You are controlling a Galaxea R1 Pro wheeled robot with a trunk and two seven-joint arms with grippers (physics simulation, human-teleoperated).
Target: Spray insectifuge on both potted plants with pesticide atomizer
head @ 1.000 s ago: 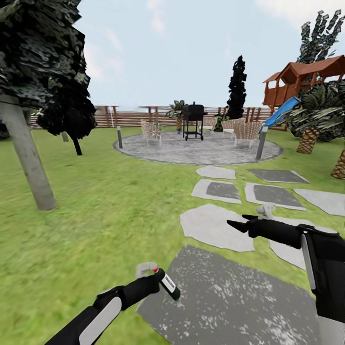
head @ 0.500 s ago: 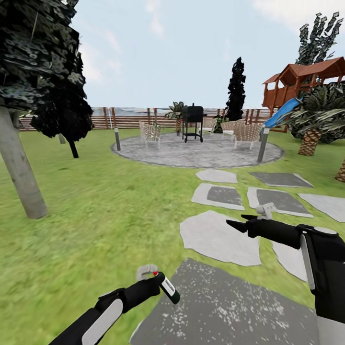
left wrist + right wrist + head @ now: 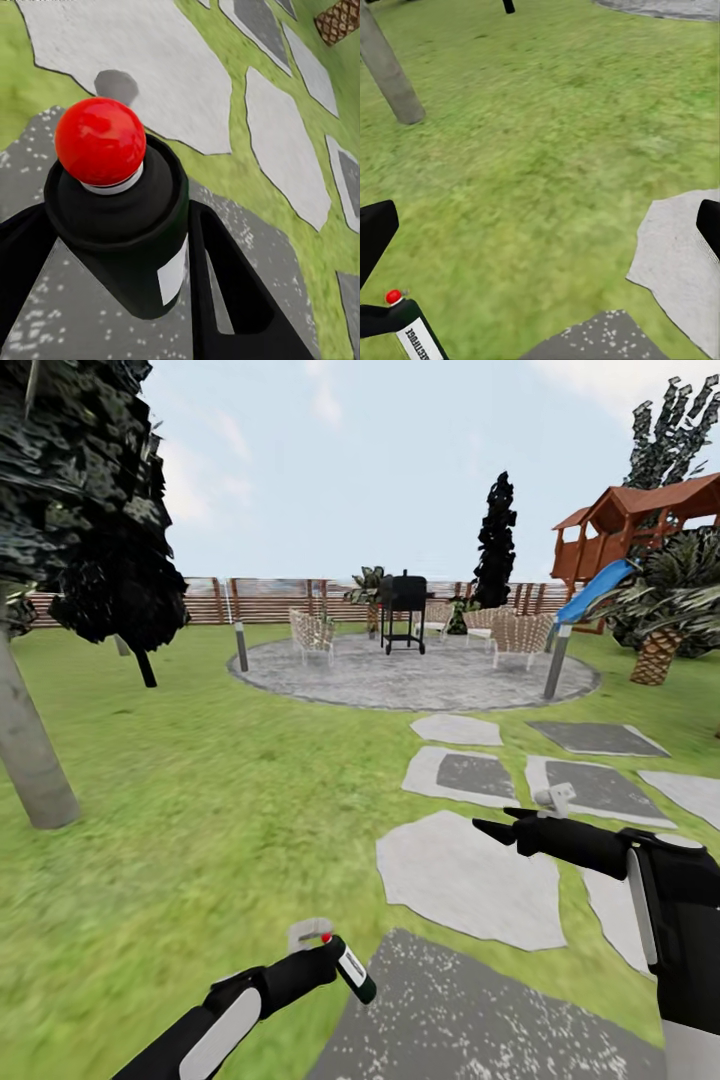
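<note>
My left gripper (image 3: 335, 963) is shut on the pesticide atomizer (image 3: 352, 970), a small dark green bottle with a white label band and a red button on top. It hangs low over the garden lawn (image 3: 200, 790), at the edge of a dark stone slab (image 3: 480, 1020). The left wrist view has the atomizer (image 3: 142, 255) clamped between both black fingers (image 3: 225, 292). My right gripper (image 3: 497, 822) floats open and empty above a pale stepping slab (image 3: 460, 875). Its wrist view catches the atomizer (image 3: 414, 331) low in one corner. I can just make out the potted plants from here.
A grey tree trunk (image 3: 25, 750) stands close on the left. Ahead lies a round paved patio (image 3: 410, 678) with a black grill (image 3: 403, 610), wicker chairs (image 3: 313, 635) and two short posts (image 3: 556, 660). A wooden playhouse with a blue slide (image 3: 630, 530) and a palm (image 3: 660, 650) stand to the right, and a slat fence (image 3: 270, 600) closes the back.
The whole view has crept forward: the slabs and patio have come nearer and the tree trunk has slid left. Both arms keep their pose, and the atomizer stays held.
</note>
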